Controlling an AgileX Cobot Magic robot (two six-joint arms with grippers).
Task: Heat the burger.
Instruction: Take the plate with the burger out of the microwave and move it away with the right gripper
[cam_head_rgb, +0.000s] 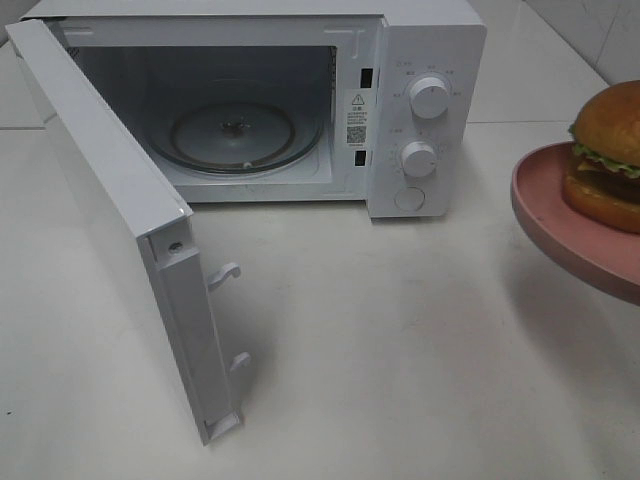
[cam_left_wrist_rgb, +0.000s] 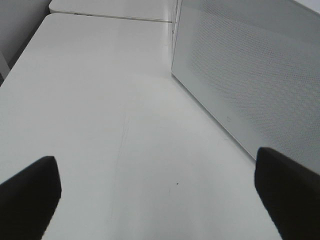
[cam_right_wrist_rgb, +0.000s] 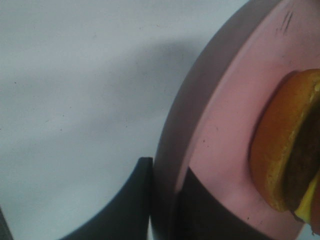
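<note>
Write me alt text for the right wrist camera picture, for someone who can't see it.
The right hand pinches the rim of a pink plate, one dark finger under it and one on top. A burger with an orange-brown bun sits on the plate, over a white table.

A smooth white desk (cam_head_rgb: 400, 350) fills the scene, its surface matte with faint scuffs. Standing directly on it, toward the back, is a white box-shaped microwave oven (cam_head_rgb: 420, 60) with two round knobs, its hinged white door (cam_head_rgb: 110, 200) swung wide open over the desk's left part, showing a round glass turntable (cam_head_rgb: 235, 135) inside.
</note>
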